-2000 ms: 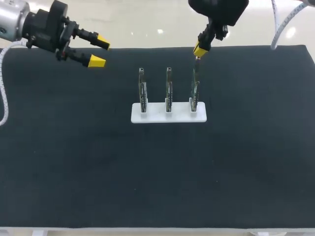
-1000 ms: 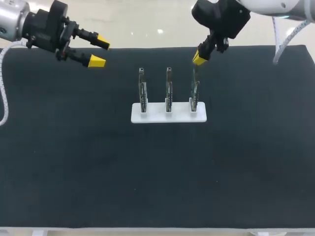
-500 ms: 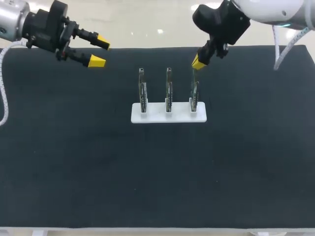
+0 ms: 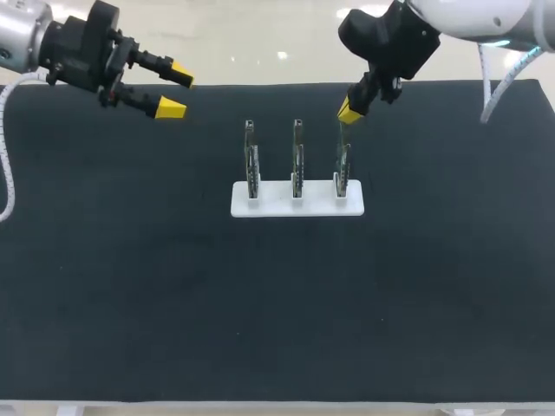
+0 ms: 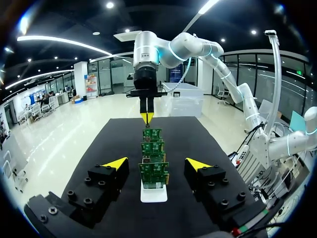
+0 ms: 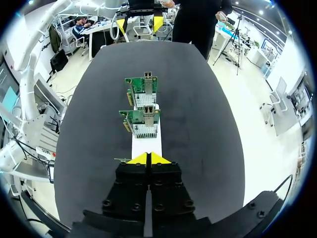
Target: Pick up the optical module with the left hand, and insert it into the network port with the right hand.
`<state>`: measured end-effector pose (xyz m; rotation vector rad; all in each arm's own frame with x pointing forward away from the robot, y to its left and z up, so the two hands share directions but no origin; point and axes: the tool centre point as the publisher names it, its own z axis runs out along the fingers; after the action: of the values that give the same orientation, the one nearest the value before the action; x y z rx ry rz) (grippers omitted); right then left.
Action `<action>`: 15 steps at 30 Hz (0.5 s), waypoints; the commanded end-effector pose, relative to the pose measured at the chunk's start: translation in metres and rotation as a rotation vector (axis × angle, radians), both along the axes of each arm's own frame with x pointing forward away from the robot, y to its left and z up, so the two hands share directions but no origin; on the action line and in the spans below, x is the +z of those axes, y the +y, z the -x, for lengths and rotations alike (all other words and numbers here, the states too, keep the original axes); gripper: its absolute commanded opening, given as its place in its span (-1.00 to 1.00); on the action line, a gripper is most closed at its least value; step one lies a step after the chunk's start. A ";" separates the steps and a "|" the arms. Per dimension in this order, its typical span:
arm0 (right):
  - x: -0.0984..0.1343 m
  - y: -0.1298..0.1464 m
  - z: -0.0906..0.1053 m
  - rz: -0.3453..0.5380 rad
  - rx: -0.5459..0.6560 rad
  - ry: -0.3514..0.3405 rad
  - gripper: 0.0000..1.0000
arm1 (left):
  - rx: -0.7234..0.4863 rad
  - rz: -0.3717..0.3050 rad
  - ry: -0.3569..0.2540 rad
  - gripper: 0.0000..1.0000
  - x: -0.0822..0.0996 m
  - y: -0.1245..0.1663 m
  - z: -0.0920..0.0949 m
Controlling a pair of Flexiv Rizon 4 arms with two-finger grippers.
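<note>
The left hand (image 4: 175,91) hangs released over a far corner of the desk (image 4: 260,303), its two yellow fingers spread wide with nothing between them; ahead of it, well apart, a white stand (image 5: 153,193) holds three network cards upright in a row; seen from its wrist, the nearest card (image 5: 153,174) lines up with the gap between its fingers, and the other two stand directly behind that one; the right hand (image 4: 349,111) is clenched, its yellow tips pressed together with no gap showing; it sits just above the top edge of the end card (image 4: 343,160), the one farthest from the left hand; whether the tips touch that card I cannot tell; ahead of the right hand, the middle card (image 6: 142,123) and the far card (image 6: 142,90) each carry a metal network port (image 6: 147,114) at the upper edge; the card beneath this hand is almost wholly hidden by its fingers; the optical module cannot be picked out in any view.
</note>
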<state>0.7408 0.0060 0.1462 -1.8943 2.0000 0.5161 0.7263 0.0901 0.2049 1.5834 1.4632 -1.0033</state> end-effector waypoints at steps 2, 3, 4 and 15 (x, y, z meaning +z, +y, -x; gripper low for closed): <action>-0.009 0.002 -0.003 -0.004 0.004 0.004 -1.00 | 0.002 -0.003 -0.001 1.00 0.000 0.000 0.001; -0.009 0.002 -0.003 -0.005 0.003 0.004 -1.00 | 0.002 -0.003 -0.001 1.00 0.000 0.000 0.001; -0.009 0.002 -0.003 -0.006 0.002 0.004 -1.00 | 0.002 -0.003 -0.001 1.00 0.000 0.000 0.001; 0.025 -0.006 -0.005 -0.051 -0.020 0.007 -1.00 | 0.002 -0.003 -0.001 1.00 0.000 0.000 0.001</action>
<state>0.7485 0.0063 0.1631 -1.8444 1.9989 0.5480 0.7263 0.0901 0.2049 1.5833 1.4631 -1.0033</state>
